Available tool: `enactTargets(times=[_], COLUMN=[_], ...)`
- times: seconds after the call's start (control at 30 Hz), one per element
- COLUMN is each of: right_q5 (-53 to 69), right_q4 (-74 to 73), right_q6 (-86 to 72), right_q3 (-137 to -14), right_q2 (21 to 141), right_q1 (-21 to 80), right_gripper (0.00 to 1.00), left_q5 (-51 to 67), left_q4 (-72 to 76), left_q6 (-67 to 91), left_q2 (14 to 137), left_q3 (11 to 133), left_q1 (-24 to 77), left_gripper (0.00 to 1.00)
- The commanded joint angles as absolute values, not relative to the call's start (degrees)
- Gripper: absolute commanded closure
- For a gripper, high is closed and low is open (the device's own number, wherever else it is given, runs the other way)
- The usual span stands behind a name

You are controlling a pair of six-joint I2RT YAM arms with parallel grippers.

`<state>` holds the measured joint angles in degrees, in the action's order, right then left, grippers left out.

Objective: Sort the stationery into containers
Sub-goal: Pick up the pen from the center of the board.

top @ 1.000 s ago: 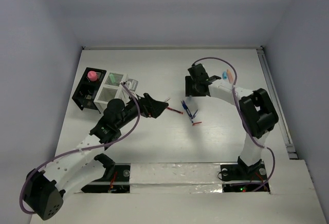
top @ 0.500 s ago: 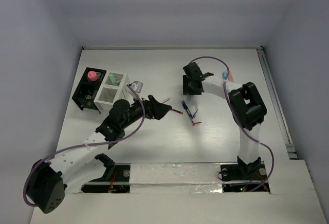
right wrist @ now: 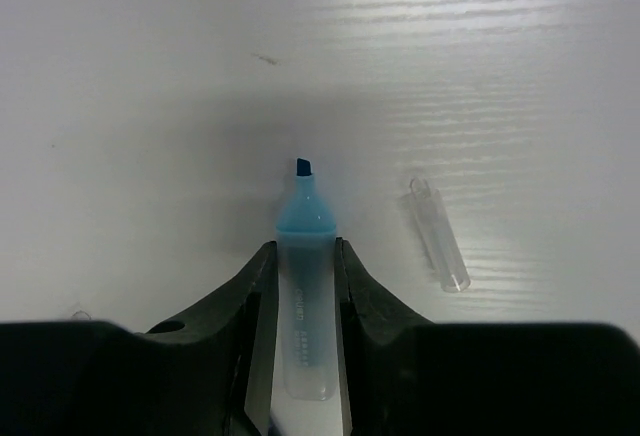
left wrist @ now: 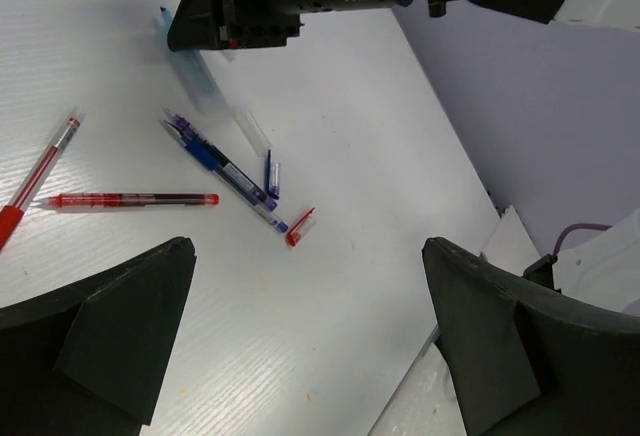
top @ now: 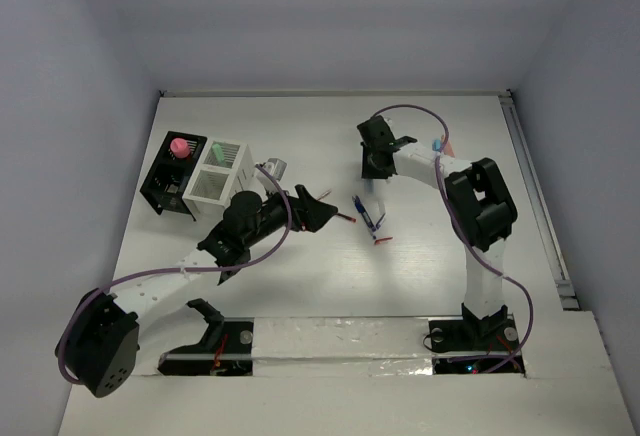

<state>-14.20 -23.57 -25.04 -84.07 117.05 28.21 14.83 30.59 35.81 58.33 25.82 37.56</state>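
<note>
Since a second ago the left arm has been stretched farther toward 3 o'clock, so that the left gripper (top: 316,208) is brought close to the scattered pens. The right gripper (top: 377,159) has been shifted slightly toward 12 o'clock.

The left gripper is spread wide with nothing between its jaws. Its dark, matte, wedge-shaped fingers (left wrist: 120,336) are seen at the lower corners of the wrist view. The right gripper is clamped on a highlighter (right wrist: 303,296) with a translucent pale blue barrel, a tapered shoulder and a dark blue chisel tip. Whether the tip touches the white, finely ribbed table (top: 300,126) cannot be told. A clear cap (right wrist: 437,236), a small transparent tube with a clip, is laid just beside the tip at 3 o'clock.

At 3 o'clock of the left gripper a slim red pen (left wrist: 130,199) with a see-through barrel is laid flat. A second red pen (left wrist: 40,174) is cut off by the frame edge at 9 o'clock. A blue pen (left wrist: 222,168) is set diagonally near them, with a small red cap (left wrist: 299,227) beside its near tip.

Toward 10 o'clock on the table a black box (top: 165,191) with slots is set against a white box (top: 212,184) with slats. A rounded pink-topped piece (top: 180,146) stands in the black box, and a mint green item (top: 225,151) is seen in the far compartment of the white one.
</note>
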Motion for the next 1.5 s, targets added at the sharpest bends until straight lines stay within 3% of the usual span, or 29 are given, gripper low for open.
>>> enactTargets(times=[0.0, 0.17, 0.23, 0.63, 1.03, 1.47], right_q5=[-15.4, -10.6, -6.8, 4.7, 6.0, 5.3], right_q4=[-20.3, -13.0, -9.1, 3.5, 9.3, 10.0], right_q6=[-24.5, -23.9, -25.0, -33.1, -34.6, -34.7], right_q3=[-88.4, -84.7, -81.5, -58.5, -54.1, -53.3], right_q2=[116.5, 107.2, 103.6, 82.0, 78.9, 79.7], right_q1=[26.9, 26.9, 26.9, 31.2, 33.4, 35.7], right_gripper=[0.96, 0.98, 0.98, 0.96, 0.96, 0.95], left_q5=[15.5, 16.3, 16.7, 18.5, 21.6, 21.2], left_q4=[36.0, 39.6, 40.9, 45.7, 47.4, 48.3], left_q6=[34.6, 35.1, 35.4, 34.9, 36.4, 36.8], left_q2=[60.4, 64.1, 66.3, 77.4, 84.3, 87.6], left_q3=[26.1, 27.5, 28.5, 36.6, 40.2, 41.8], left_q1=[38.0, 38.0, 38.0, 38.0, 38.5, 39.1], left_gripper=[0.03, 0.08, 0.16, 0.35, 0.57, 0.72])
